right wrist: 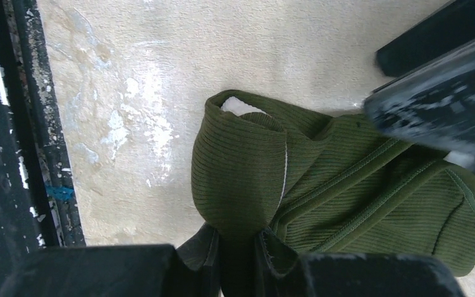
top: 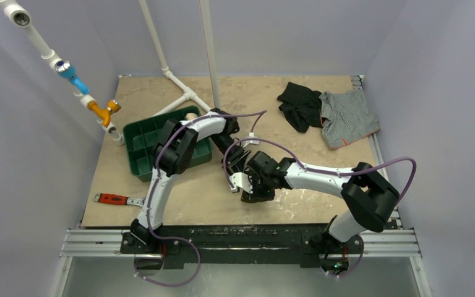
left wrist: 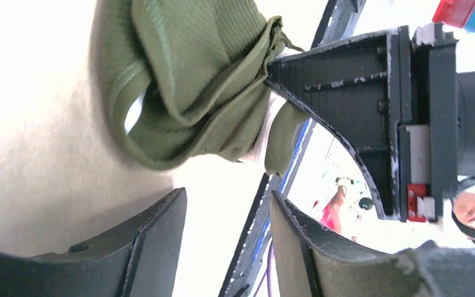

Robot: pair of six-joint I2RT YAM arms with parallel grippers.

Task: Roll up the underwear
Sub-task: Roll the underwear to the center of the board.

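Observation:
The underwear (right wrist: 340, 185) is a crumpled olive-green bundle lying on the beige tabletop near the front edge, with a strip of pale waistband showing at its fold. My right gripper (right wrist: 238, 247) is shut on a fold of the cloth at the bundle's near side. My left gripper (left wrist: 229, 210) stands open just off the underwear (left wrist: 192, 80), and nothing lies between its dark fingers (left wrist: 154, 241). From above, both grippers meet over the small dark bundle (top: 258, 197), the left gripper (top: 238, 166) behind it and the right gripper (top: 253, 190) on it.
A green bin (top: 137, 142) stands at the left, under the left arm's elbow. A red-handled wrench (top: 114, 198) lies near the front left. A black garment (top: 300, 104) and a grey striped garment (top: 348, 117) lie at the back right. White pipes (top: 182, 93) rise at the back.

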